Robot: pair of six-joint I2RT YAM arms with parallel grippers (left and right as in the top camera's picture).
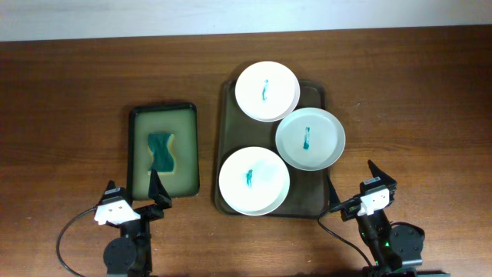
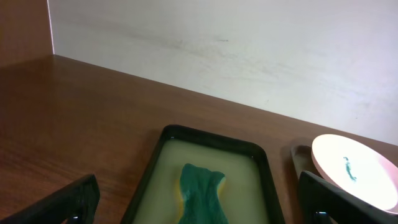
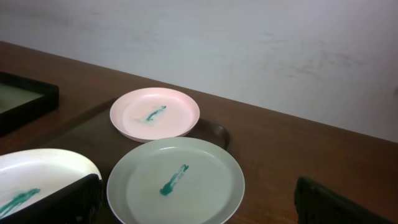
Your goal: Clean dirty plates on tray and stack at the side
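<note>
Three pale plates lie on the dark olive tray [image 1: 233,127], each with a teal smear: one at the back [image 1: 267,91], one at the right [image 1: 310,138], one at the front [image 1: 254,180]. My left gripper [image 1: 133,186] is open and empty at the near edge of the table, just in front of the sponge tray. My right gripper [image 1: 355,188] is open and empty, near the olive tray's front right corner. The right wrist view shows the back plate [image 3: 155,115], the right plate [image 3: 175,180] and part of the front plate [image 3: 37,177] beyond my open fingers [image 3: 199,199].
A smaller black-rimmed tray [image 1: 132,154] left of the olive tray holds a teal and yellow sponge [image 1: 161,151]. It shows in the left wrist view [image 2: 208,138], with the sponge [image 2: 200,190] between my open fingers [image 2: 199,208]. A pale wall stands behind the table.
</note>
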